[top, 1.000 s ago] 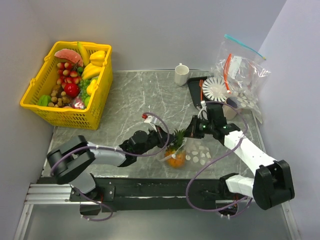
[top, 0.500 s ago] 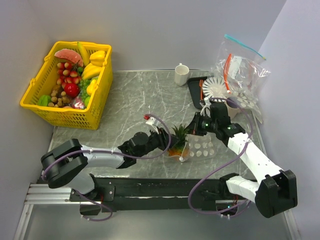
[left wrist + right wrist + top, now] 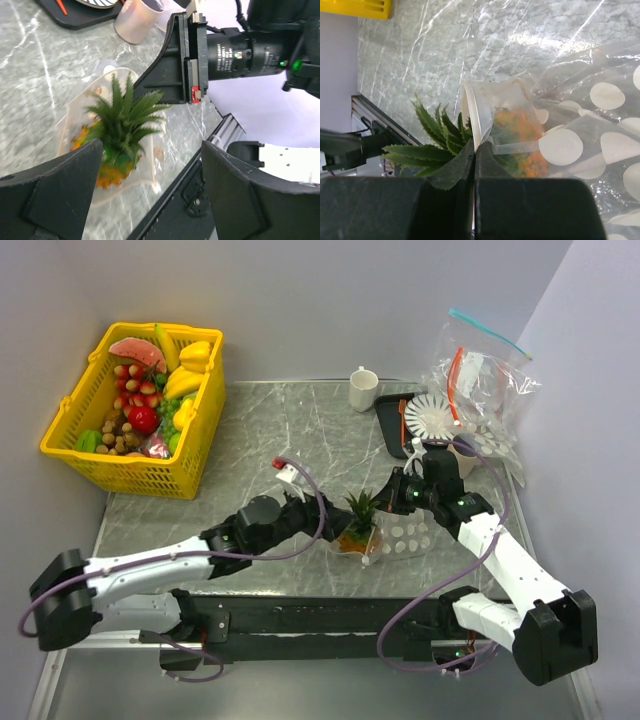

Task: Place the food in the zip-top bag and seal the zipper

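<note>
The small orange pineapple (image 3: 353,534) lies with its body inside the mouth of the polka-dotted zip-top bag (image 3: 405,537), and its green crown (image 3: 122,117) sticks out. My right gripper (image 3: 474,150) is shut on the bag's mouth edge at the pale zipper strip (image 3: 470,112), holding it up. My left gripper (image 3: 316,512) is open and empty just left of the crown, and its fingers (image 3: 55,192) stand wide apart. The strawberries (image 3: 135,382) and red apple (image 3: 143,420) lie in the yellow basket (image 3: 125,475).
The basket at far left also holds bananas and a watermelon slice. At the back stand a white mug (image 3: 363,388) and a black tray (image 3: 388,425) bearing a striped plate. Other clear bags (image 3: 480,375) are piled at far right, near a pale cup (image 3: 140,25).
My left gripper has opened, let go of the pineapple and risen. The pineapple now rests in the bag's mouth. My right gripper stayed shut on the bag edge.
</note>
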Controlling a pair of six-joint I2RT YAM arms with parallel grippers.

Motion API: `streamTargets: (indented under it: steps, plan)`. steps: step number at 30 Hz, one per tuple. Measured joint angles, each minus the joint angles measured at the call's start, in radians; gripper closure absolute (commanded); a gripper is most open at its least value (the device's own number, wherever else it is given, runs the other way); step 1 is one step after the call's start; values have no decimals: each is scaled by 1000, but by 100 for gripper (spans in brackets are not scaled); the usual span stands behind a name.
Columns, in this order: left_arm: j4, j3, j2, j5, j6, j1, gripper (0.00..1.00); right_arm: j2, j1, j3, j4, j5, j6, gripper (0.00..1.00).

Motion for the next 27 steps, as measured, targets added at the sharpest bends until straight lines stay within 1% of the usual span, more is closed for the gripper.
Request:
streamTargets:
  steps: [2, 4, 8, 9, 10, 12, 15, 18, 21, 23, 24, 27]
  plan:
    - [-66, 9, -51, -8, -5, 0, 24, 0, 0, 0, 0, 4, 0, 99]
    - [-133, 12, -94, -20, -24, 0, 29, -1, 0, 0, -1, 6, 0, 99]
    - [-257, 9, -144, -52, -88, 1, 29, 0, 0, 0, -1, 11, 0, 99]
    - [-274, 4, -148, -59, -107, 3, 30, 0, 0, 0, -1, 13, 0, 99]
    - [-285, -6, -149, -65, -127, 6, 34, 0, 0, 0, -1, 14, 0, 99]
    - [-301, -31, -142, -64, -162, 18, 34, -1, 0, 0, -1, 14, 0, 99]
    - [-299, -75, -98, -47, -204, 53, 32, 0, 0, 0, -1, 15, 0, 99]
    - [-291, -98, -18, -23, -232, 89, 28, 0, 0, 0, -1, 15, 0, 99]
    - [-268, -100, 63, -3, -246, 103, 28, -1, 0, 0, -2, 15, 0, 99]
    - [-247, -99, 117, 11, -253, 109, 32, -1, 0, 0, -2, 15, 1, 99]
    - [-242, -96, 141, 18, -253, 111, 36, -1, 0, 0, -2, 15, 1, 99]
    - [-209, -85, 216, 46, -257, 121, 41, -7, 0, 0, -2, 16, 4, 99]
